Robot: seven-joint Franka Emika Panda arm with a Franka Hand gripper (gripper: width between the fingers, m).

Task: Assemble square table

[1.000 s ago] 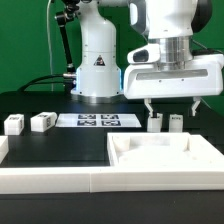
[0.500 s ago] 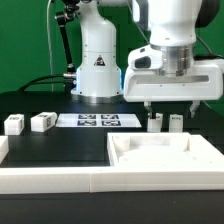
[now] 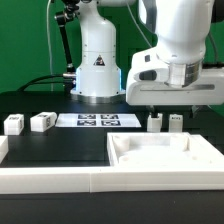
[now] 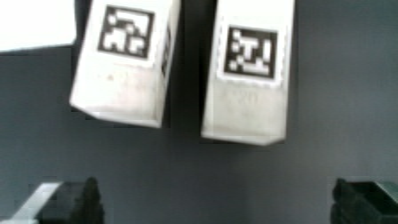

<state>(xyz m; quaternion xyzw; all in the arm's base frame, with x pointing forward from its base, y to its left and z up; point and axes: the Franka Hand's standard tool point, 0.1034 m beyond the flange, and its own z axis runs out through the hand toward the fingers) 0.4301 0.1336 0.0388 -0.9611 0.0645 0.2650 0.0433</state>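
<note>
The white square slab (image 3: pixel 162 153) with its raised rim lies at the front of the exterior view's right. Two white tagged legs (image 3: pixel 155 122) (image 3: pixel 176 122) lie flat just behind it, and they fill the wrist view as two blocks (image 4: pixel 125 65) (image 4: pixel 247 75) lying side by side. Two more legs (image 3: pixel 13 124) (image 3: pixel 42 121) sit at the exterior view's left. My gripper (image 3: pixel 172 104) hangs above the two right legs, open and empty. Its dark fingertips (image 4: pixel 68 198) show wide apart in the wrist view, with nothing between them.
The marker board (image 3: pixel 96 120) lies flat between the leg pairs. The robot base (image 3: pixel 97 65) stands behind it. A long white border wall (image 3: pixel 60 178) runs along the front edge. A green backdrop closes the back.
My gripper and wrist have turned, staying above the two right legs. The parts have not moved.
</note>
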